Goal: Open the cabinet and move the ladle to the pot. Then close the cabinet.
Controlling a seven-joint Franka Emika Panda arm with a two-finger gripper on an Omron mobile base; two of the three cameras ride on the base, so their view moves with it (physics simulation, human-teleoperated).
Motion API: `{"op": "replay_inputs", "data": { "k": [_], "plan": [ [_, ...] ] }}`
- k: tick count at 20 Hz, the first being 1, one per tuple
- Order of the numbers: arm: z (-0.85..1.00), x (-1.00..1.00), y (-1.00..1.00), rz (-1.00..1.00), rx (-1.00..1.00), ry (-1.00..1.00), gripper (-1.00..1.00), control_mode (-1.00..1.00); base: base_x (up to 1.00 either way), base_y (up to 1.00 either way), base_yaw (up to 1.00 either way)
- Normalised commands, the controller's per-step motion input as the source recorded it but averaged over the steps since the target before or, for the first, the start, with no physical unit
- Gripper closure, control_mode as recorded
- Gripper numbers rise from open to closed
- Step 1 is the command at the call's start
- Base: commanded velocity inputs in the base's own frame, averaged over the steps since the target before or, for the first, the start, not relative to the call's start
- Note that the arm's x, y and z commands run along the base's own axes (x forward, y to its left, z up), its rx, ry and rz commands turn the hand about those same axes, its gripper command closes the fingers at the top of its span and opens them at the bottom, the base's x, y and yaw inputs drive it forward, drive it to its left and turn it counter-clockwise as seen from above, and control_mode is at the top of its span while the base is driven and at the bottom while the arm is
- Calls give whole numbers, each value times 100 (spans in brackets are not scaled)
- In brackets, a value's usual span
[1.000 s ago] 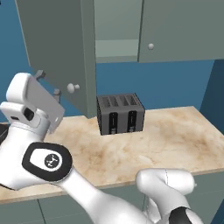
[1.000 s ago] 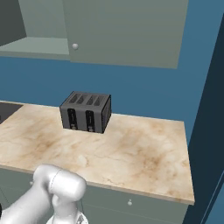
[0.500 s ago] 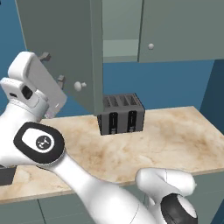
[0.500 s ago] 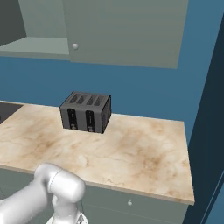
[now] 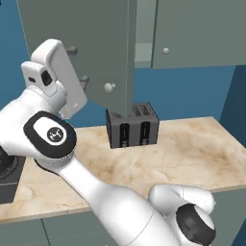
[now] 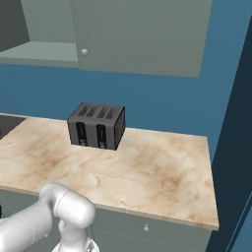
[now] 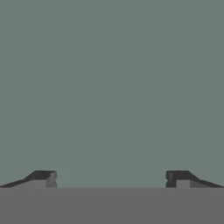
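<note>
In the left base view, the cabinet (image 5: 96,53) is being shown above the toaster (image 5: 132,126), with its left door swung out so that the door's edge is hanging in front of the toaster's top; a white knob (image 5: 109,87) is being seen low on that door, and the right door, with its own knob (image 5: 166,50), is being kept flat and closed up and to the right of the toaster. The toaster is being carried by the marbled counter (image 5: 192,153), and the white arm is being raised left of the toaster, its hand lying close against the open door. In the right base view, the toaster (image 6: 96,126) is being seen on the counter (image 6: 147,172), with the closed right cabinet door (image 6: 140,34) above it and the open cabinet shelf (image 6: 42,51) up and to its left. In the hand view, the claw (image 7: 112,178) is being held wide open with nothing between its tips, facing a flat grey-green surface.
</note>
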Motion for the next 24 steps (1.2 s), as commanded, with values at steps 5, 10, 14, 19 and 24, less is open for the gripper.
{"op": "replay_inputs", "data": {
  "k": [5, 10, 14, 19, 24],
  "plan": [
    [2, 44, -74, -5, 12, 19, -100, -100, 0, 0, 0],
    [4, 59, -63, -1, 13, 19, -100, -100, 0, 0, 0],
    [10, 54, -58, 0, 13, 15, -100, -100, 0, 0, 0],
    [3, 53, -61, 0, 10, 12, -100, -100, 0, 0, 0],
    [0, 62, -71, 0, 8, 8, -100, -100, 0, 0, 0]
  ]
}}
